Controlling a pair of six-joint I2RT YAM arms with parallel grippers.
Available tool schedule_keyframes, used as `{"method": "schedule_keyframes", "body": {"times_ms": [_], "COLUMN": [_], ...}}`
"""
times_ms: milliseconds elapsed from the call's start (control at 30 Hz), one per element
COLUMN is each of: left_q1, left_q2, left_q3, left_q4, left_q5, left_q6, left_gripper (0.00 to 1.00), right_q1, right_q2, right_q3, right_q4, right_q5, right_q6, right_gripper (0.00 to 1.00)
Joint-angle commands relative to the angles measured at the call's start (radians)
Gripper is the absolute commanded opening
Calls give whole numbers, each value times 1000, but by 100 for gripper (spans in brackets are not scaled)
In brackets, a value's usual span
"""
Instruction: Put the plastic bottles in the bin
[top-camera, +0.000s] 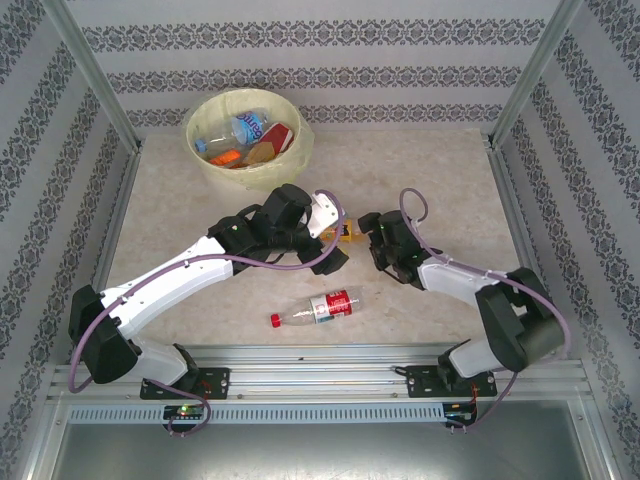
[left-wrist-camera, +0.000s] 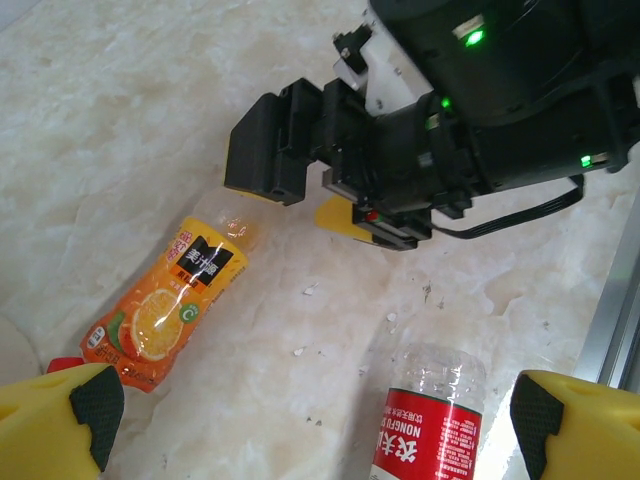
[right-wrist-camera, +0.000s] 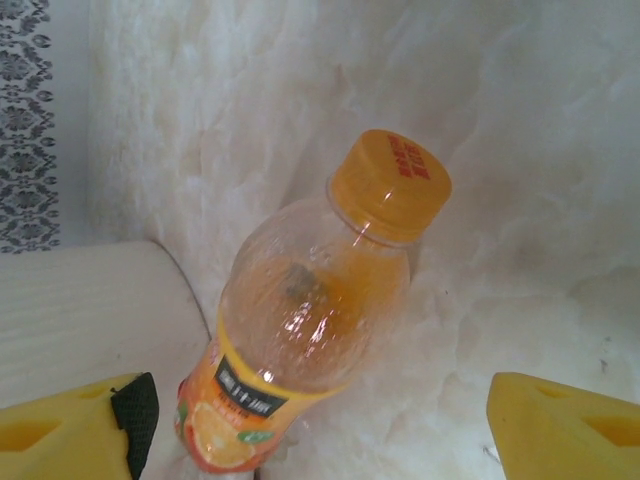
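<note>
Finds orange juice bottle (right-wrist-camera: 310, 330) lengthwise between spread fingers of right gripper (right-wrist-camera: 320, 430), the nearer; left gripper (left-wrist-camera: 315, 410) open too.

Orange-capped bottle (right-wrist-camera: 310, 330) lying on marble table (right-wrist-camera: 520, 120), label end between spread yellow jaws

**Two bottles on the table, more in the bin**

The bin (top-camera: 205, 165) is round and cream-white with a pale yellow bag lining. It stands upright at the far side of the table, left of centre. Several bottles lie inside it, among them a blue-labelled bottle (top-camera: 250, 127). An orange juice bottle (right-wrist-camera: 310, 320), clear above its orange label and with its orange cap on, lies on its side mid-table. A red-labelled bottle (top-camera: 322, 306) lies on its side nearer the front edge, apart from the orange one, with its red cap pointing left.
</note>
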Motion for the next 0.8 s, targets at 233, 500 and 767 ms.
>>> {"method": "schedule_keyframes", "body": {"times_ms": [233, 500, 767], "left_q1": [-4, -4, -4], "left_q2": [18, 26, 34], "left_q3": [0, 0, 2], "left_q4": [-27, -27, -29], "left_q5": [-2, 0, 4], "left_q6": [23, 21, 22], "left_gripper": [100, 100, 100], "right_q1": [-77, -95, -97], "right_q2": [137, 232, 287], "right_q3": [-15, 14, 25], "right_q4": [207, 275, 319], "right_q5": [43, -11, -3], "right_q6": [81, 117, 147], "right_gripper": [74, 69, 61]}}
